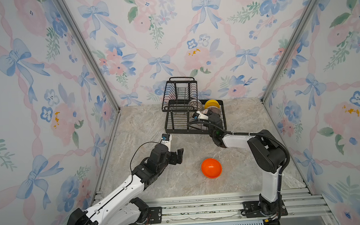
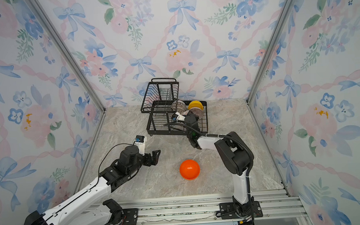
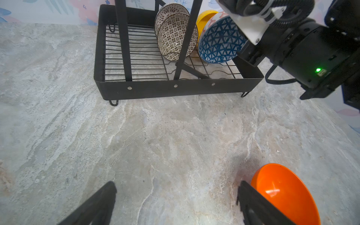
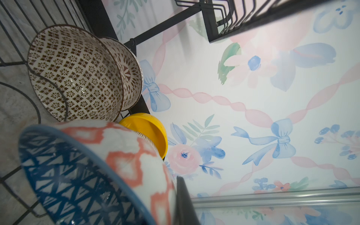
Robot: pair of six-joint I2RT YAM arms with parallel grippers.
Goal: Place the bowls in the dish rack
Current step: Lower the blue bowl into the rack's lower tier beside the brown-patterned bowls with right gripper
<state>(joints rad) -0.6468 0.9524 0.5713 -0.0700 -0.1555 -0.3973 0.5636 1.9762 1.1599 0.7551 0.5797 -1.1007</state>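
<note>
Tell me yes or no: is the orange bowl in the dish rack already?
No, the orange bowl lies on the marble tabletop, well clear of the dish rack.

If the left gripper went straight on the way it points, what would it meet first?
Most likely the bare table, seen between the open left gripper's fingers. The orange bowl sits just outside one finger, the rack farther off. Depth is uncertain.
</note>
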